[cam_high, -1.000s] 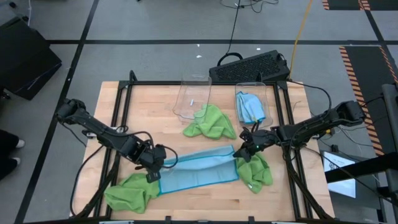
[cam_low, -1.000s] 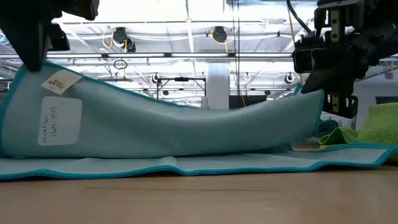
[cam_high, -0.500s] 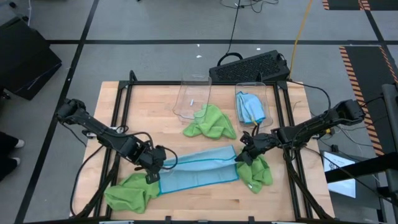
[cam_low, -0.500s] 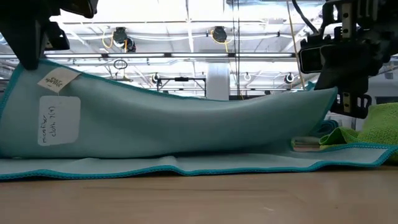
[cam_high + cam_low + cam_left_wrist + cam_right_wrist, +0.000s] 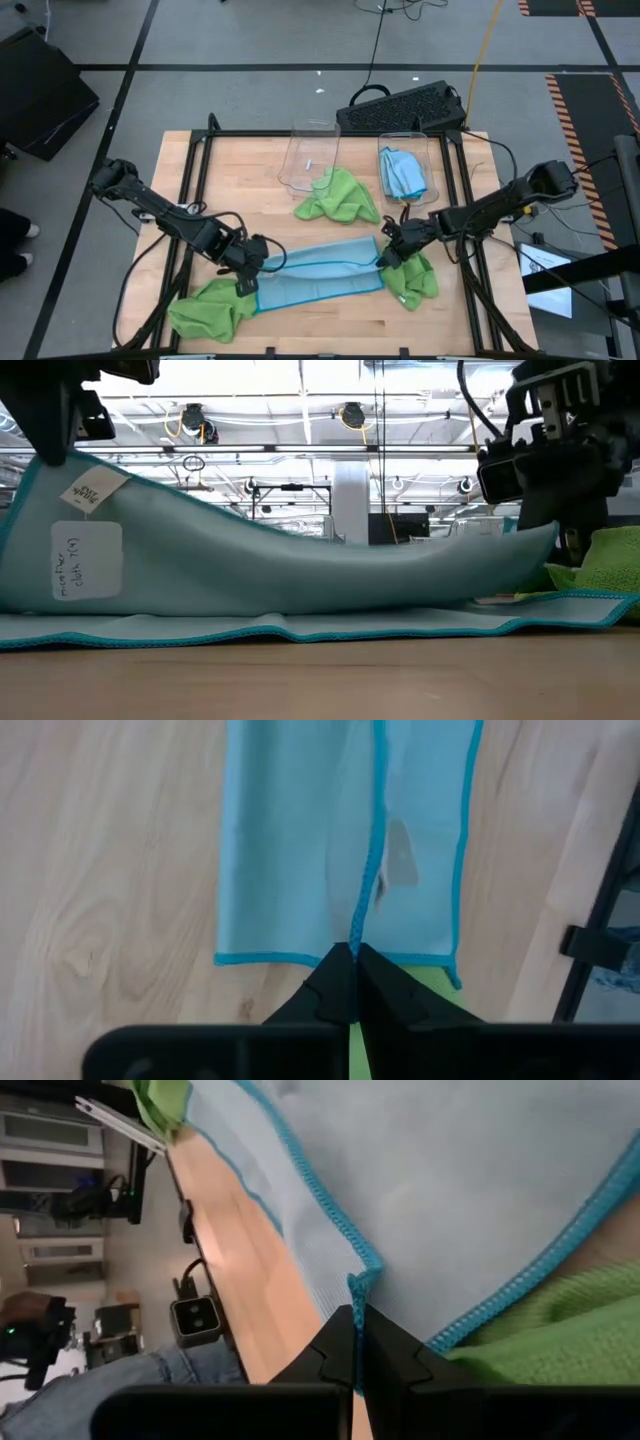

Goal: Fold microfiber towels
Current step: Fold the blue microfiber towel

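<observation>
Risk of a skewed fold: left gripper (image 5: 248, 268) and right gripper (image 5: 386, 250), jaws pinched shut on the far corners of the blue towel (image 5: 318, 273) mid-table, lifted edge sagging between, liable to land crooked or slip free.

A light wooden tabletop (image 5: 230, 175) is seen. On it are laid a long light blue towel (image 5: 320, 275), three crumpled lime green towels (image 5: 340, 197) (image 5: 210, 308) (image 5: 412, 280), and two clear plastic bins (image 5: 305, 155).
</observation>
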